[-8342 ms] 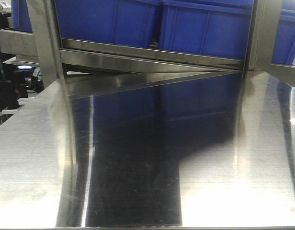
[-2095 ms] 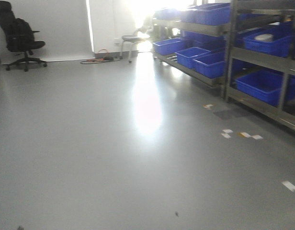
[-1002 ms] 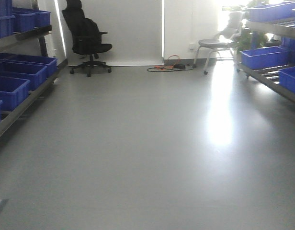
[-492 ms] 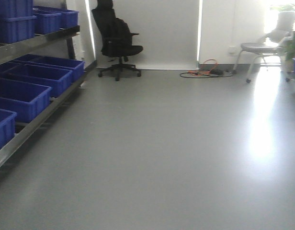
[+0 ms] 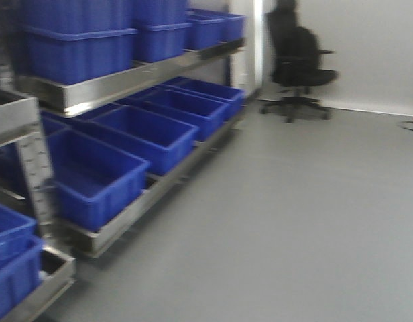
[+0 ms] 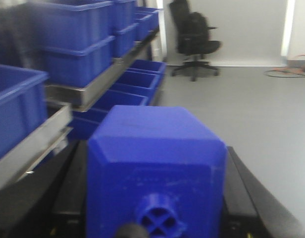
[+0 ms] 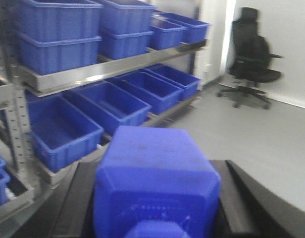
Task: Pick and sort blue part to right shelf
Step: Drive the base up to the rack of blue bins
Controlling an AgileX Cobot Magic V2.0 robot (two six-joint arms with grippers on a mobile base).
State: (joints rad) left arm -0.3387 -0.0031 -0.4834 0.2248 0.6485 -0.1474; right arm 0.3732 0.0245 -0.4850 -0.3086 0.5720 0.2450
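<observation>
Transport step, by the look of it: the left claw (image 6: pixel 155 193) is pinching a blue part (image 6: pixel 157 148) between its black fingers (image 6: pixel 68 183), nub end facing the wrist camera. The right claw (image 7: pixel 155 198) is clamped on a second blue part (image 7: pixel 152 163) the same way. So both parts are riding in the claws, well apart from any bin. The front view is smeared, which I'd guess means the base is rolling or turning. On the left of that view there's a steel shelf (image 5: pixel 126 84) with rows of open blue bins (image 5: pixel 92 178) on its tiers, a black office chair (image 5: pixel 300 57) by the far wall, and bare grey floor (image 5: pixel 293 221) in between. Can't say for sure this is the "right" shelf. Next move, I reckon: square the base up to the shelf, stop, reach one arm over a bin's rim, and only then spread the claw, low enough that the part doesn't bounce out.
</observation>
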